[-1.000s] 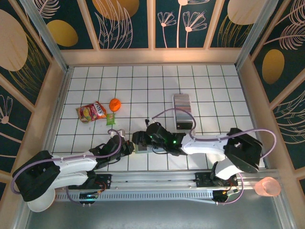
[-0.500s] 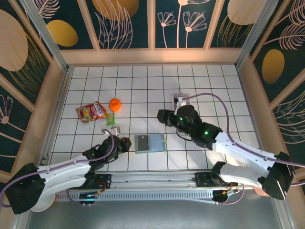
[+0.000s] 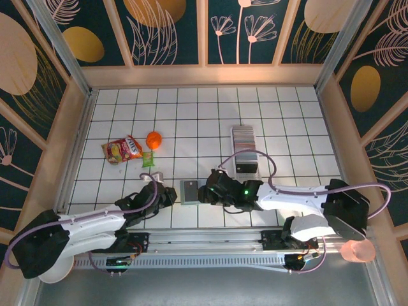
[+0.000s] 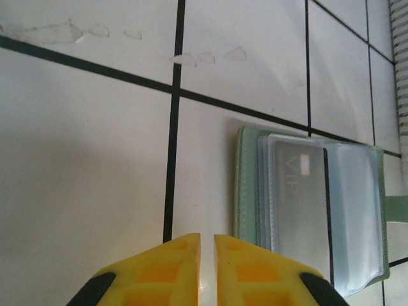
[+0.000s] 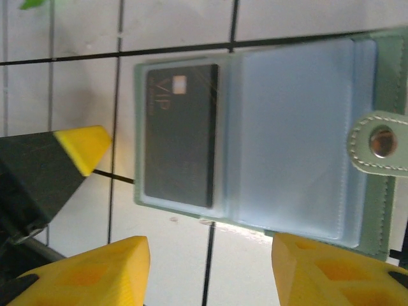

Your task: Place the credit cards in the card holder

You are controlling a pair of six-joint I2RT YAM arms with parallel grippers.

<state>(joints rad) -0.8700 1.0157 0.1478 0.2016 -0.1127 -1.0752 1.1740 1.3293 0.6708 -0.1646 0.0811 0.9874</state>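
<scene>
The card holder (image 3: pixel 189 191) lies open on the tiles, sage-green with clear bluish pockets (image 5: pixel 299 127) and a clasp tab (image 5: pixel 381 143). A dark grey card marked VIP (image 5: pixel 182 134) sits in its left pocket (image 4: pixel 299 191). More credit cards (image 3: pixel 243 134) stand edge-on as a striped row in a clear tray. My left gripper (image 3: pixel 168 194) (image 4: pixel 207 245) is just left of the holder, shut to a thin slit with nothing in it. My right gripper (image 3: pixel 208 191) (image 5: pixel 210 268) hangs over the holder's right half, open and holding nothing.
The long clear tray (image 3: pixel 246 160) stands behind the right arm. A snack packet (image 3: pixel 122 150), an orange ball (image 3: pixel 153 139) and a small green item (image 3: pixel 148 159) lie at the left. A pink cup (image 3: pixel 357 250) sits off the table at the front right.
The right gripper swung from the holder up toward the tray, then came back down over the holder's right side. The left gripper stayed at the holder's left edge, its jaws parting slightly.
</scene>
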